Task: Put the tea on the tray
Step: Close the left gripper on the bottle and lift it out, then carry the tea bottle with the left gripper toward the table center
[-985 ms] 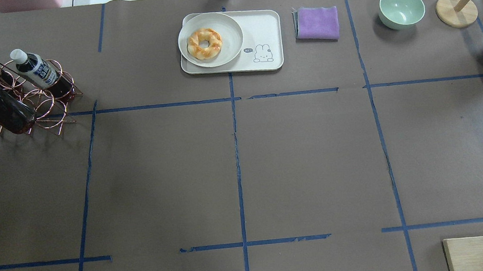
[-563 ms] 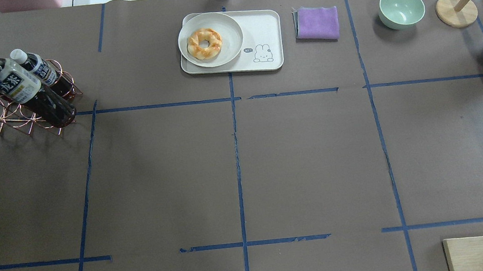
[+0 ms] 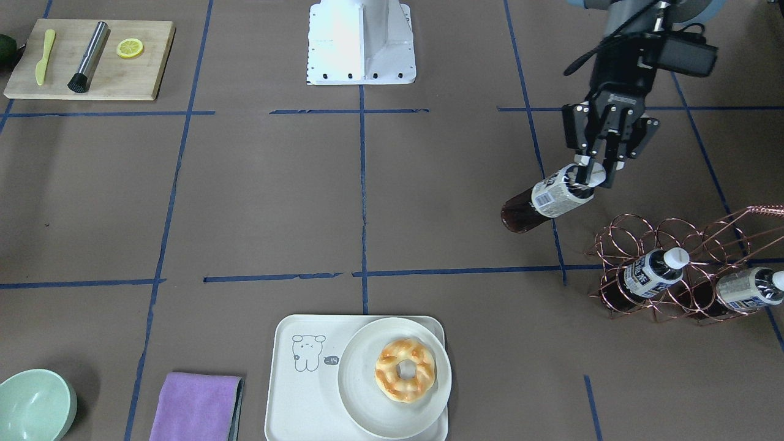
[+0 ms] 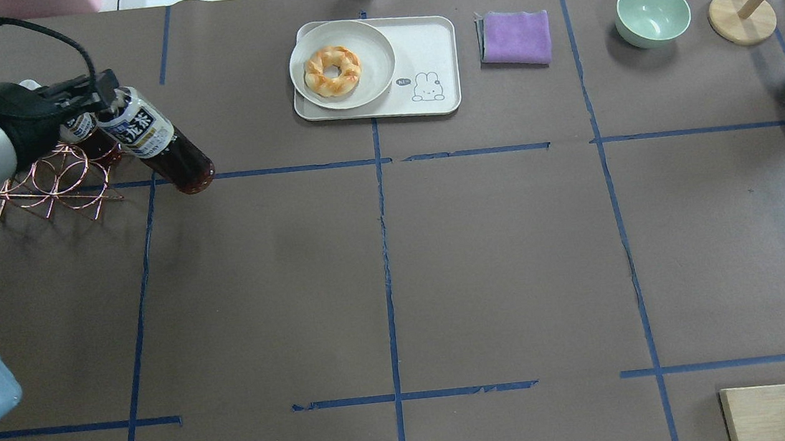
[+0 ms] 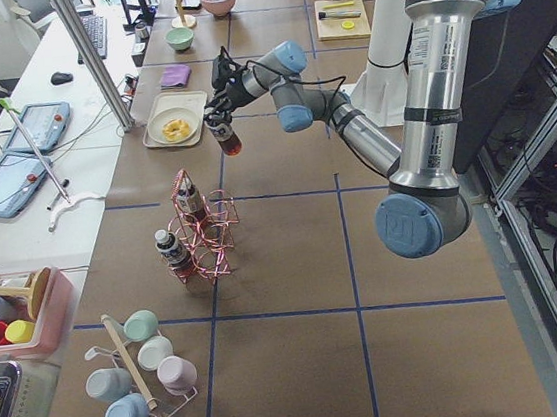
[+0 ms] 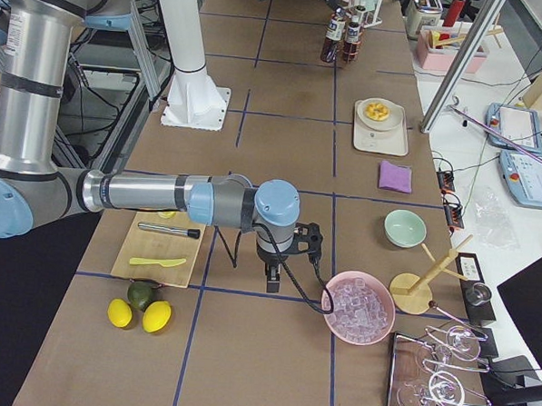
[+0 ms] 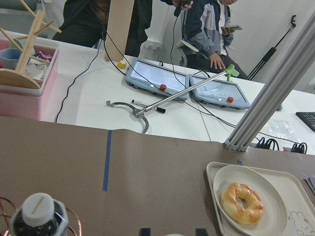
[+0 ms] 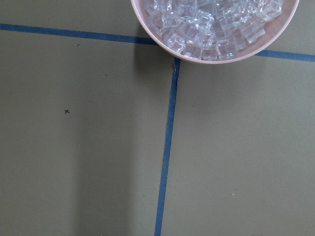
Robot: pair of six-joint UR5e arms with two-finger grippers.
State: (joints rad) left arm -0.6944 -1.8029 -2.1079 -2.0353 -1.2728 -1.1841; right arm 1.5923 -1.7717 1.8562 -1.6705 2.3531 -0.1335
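Note:
My left gripper is shut on the neck of the tea, a clear bottle of dark brown liquid with a pale label. It hangs tilted above the table, just beside the copper wire rack. In the overhead view the left gripper and the tea are left of the cream tray. The tray holds a round plate with a doughnut; its bear side is bare. My right gripper shows only in the exterior right view, near the pink ice bowl; it is open and empty.
Two more bottles lie in the rack. A purple cloth and a green bowl lie right of the tray. The pink bowl of ice is at the far right. A wooden cutting board holds tools.
My left arm has come into the overhead view. It has carried the tea out of the rack and to the right, closer to the tray.

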